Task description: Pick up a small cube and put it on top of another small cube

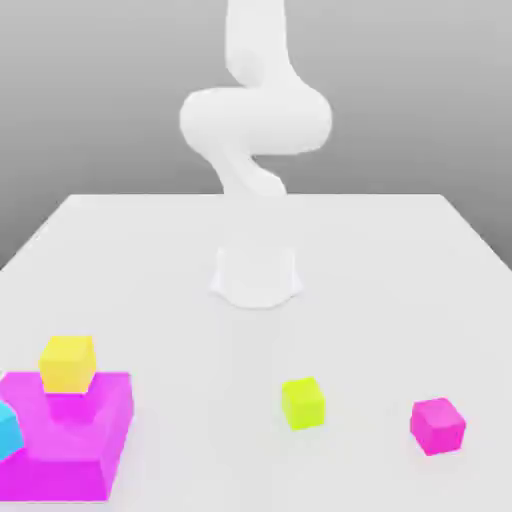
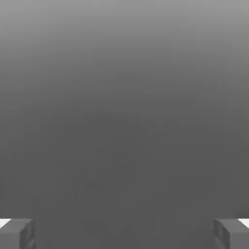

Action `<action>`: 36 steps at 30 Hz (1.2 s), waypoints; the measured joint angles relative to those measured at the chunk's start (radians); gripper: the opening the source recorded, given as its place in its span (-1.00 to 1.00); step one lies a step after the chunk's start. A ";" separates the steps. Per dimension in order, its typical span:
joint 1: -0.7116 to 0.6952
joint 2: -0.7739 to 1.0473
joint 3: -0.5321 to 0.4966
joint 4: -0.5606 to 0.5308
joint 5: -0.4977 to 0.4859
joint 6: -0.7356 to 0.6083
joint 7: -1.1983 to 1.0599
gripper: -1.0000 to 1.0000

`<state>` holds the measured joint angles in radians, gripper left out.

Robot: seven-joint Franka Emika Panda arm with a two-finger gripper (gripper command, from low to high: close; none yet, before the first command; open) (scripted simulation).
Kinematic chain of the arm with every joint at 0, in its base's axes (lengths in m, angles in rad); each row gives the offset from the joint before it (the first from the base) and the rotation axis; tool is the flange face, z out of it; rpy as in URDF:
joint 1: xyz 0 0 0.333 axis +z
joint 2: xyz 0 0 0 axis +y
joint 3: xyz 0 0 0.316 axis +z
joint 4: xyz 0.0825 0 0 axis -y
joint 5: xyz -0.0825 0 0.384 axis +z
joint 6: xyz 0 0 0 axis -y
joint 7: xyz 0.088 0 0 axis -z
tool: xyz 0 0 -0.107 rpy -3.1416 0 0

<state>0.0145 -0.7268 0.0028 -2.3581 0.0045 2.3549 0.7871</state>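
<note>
Spread wide, the two-finger grey gripper (image 2: 124,234) is holding nothing between its fingers in the hand view. In the exterior view, a small yellow-green cube (image 1: 303,403) is resting on the white tabletop (image 1: 200,400) — a small magenta cube (image 1: 437,426) is sitting toward the exterior view's right. A small yellow cube (image 1: 68,364) is standing above a broad magenta block (image 1: 60,475), near a partly visible blue cube (image 1: 8,432).

In the exterior view we saw a broad, flat magenta block (image 1: 60,480) lying near the lower left corner, its far left part cut off by the picture's edge. It rested on a smooth white tabletop (image 1: 200,400), whose far edge ran straight across and whose sides widened towards us. Behind the tabletop we had a plain grey backdrop (image 1: 420,100), paler at the top and darker lower down.
</note>
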 joint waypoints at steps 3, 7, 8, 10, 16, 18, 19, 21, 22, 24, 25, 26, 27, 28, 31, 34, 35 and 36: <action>0.020 0.107 0.005 -0.081 0.006 0.080 -0.017 0.00; 0.046 0.246 0.014 -0.186 0.013 0.182 -0.040 0.00; 0.052 0.282 0.017 -0.212 0.014 0.208 -0.045 0.00; 0.065 0.353 0.023 -0.265 0.017 0.260 -0.056 0.00; 0.100 0.593 0.046 -0.437 0.015 0.435 -0.084 0.00; 0.112 0.674 0.055 -0.495 0.005 0.493 -0.086 0.00; 0.112 0.712 0.055 -0.510 -0.003 0.522 -0.084 0.00; 0.117 0.785 0.050 -0.513 -0.022 0.580 -0.073 0.00; 0.121 0.822 0.044 -0.508 -0.031 0.610 -0.066 0.00; 0.136 0.894 0.026 -0.497 -0.045 0.668 -0.056 0.00; 0.144 0.931 0.018 -0.491 -0.049 0.698 -0.054 0.00; 0.151 0.967 0.011 -0.484 -0.047 0.727 -0.055 0.00; 0.156 0.993 0.005 -0.479 -0.049 0.749 -0.053 -1.00; 0.156 0.993 0.005 -0.479 -0.049 0.749 -0.053 -1.00; 0.156 0.993 0.006 -0.479 -0.050 0.749 -0.052 -1.00; 0.157 0.995 0.004 -0.479 -0.053 0.750 -0.049 -1.00; 0.153 0.971 0.008 -0.483 -0.052 0.731 -0.050 -1.00; 0.148 0.941 0.014 -0.489 -0.049 0.707 -0.053 -1.00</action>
<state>0.1628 0.2147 0.0165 -2.8470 -0.0446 3.0615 0.7341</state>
